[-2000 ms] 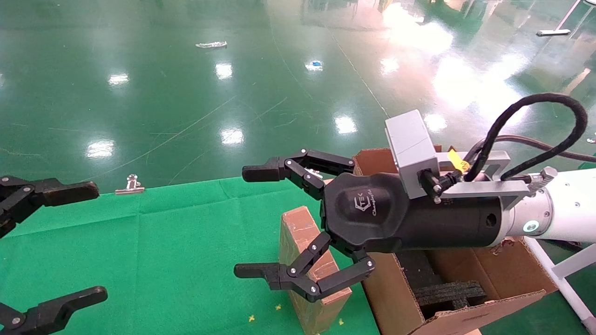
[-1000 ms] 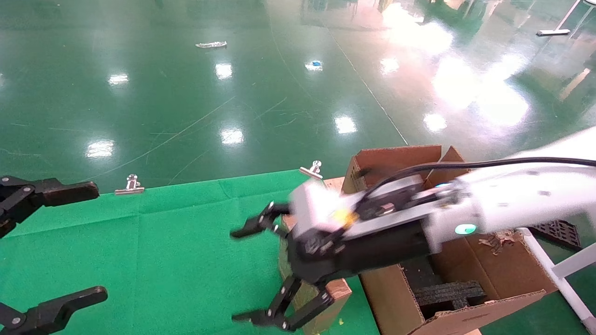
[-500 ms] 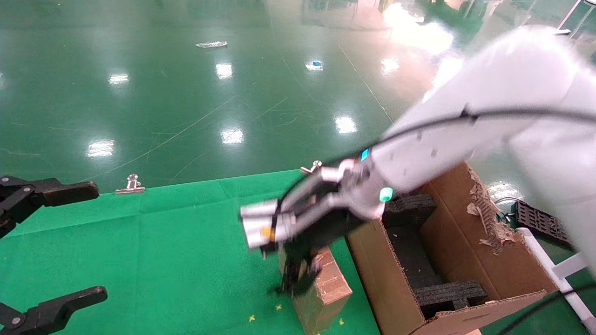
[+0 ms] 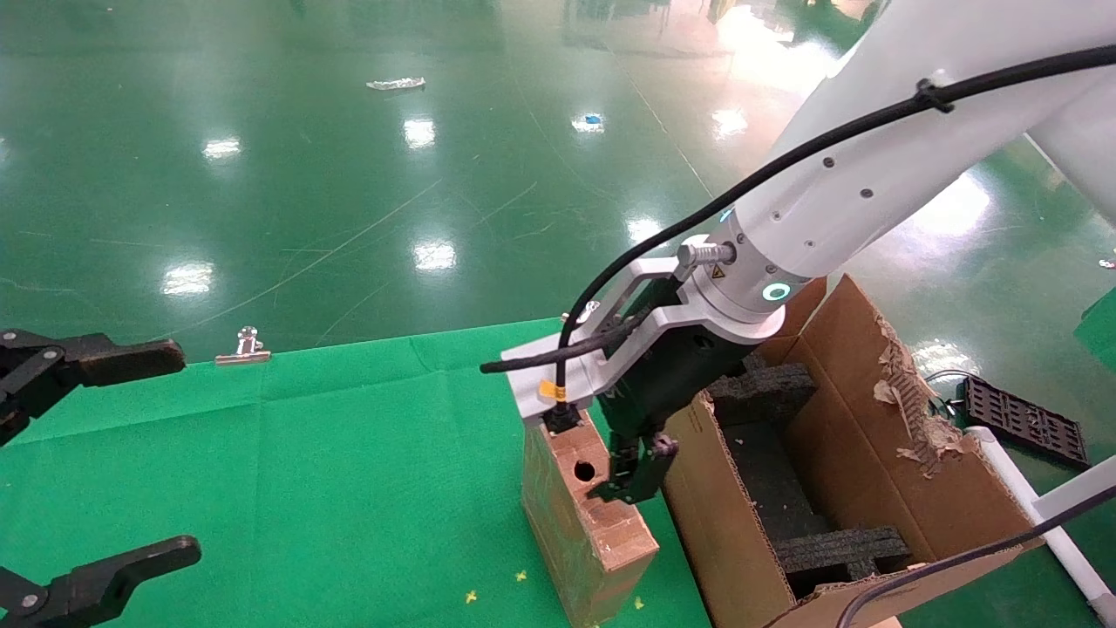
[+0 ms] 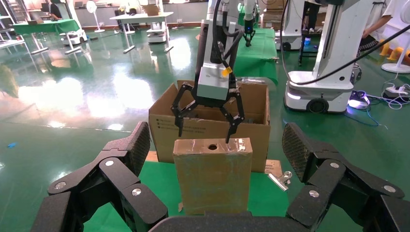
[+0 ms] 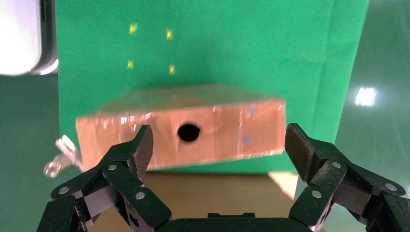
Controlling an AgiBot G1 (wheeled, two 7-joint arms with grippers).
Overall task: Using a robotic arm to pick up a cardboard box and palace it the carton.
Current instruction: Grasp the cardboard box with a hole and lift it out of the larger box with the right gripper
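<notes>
Right gripper (image 4: 629, 478): carried on the white robotic arm (image 4: 837, 187); points straight down over the top face of the cardboard box (image 4: 586, 515); jaws spread wide, empty, both fingertips within the width of that face in the left wrist view; whether a fingertip touches the cardboard cannot be told.
Cardboard box: stands upright on the green cloth (image 4: 305, 471), just beside the near wall of the carton (image 4: 724, 532); narrow taped top face with a round hole (image 4: 584, 471) turned upward; in the right wrist view the hole sits between the two open fingers, nearer one of them.
Carton: open, flaps up, one flap torn ragged; black foam blocks (image 4: 839, 549) inside, with a gap between them that looks the likely seat for the box.
Left gripper (image 4: 83, 462): parked at the left edge of the cloth, fingers apart, holding nothing, well apart from the box.
Step in hand: the descent and grasp, judged from the jaws still above the box, unclosed.
How to do it well: centre the jaws across the slim faces before closing; lower far enough that the pads bear on flat cardboard, not the glossy tape edge; close squarely so the tall box does not tip toward the carton wall; lift straight up clear of the wall before swinging over.
Risk: an off-centre grip may twist the box on lifting.
</notes>
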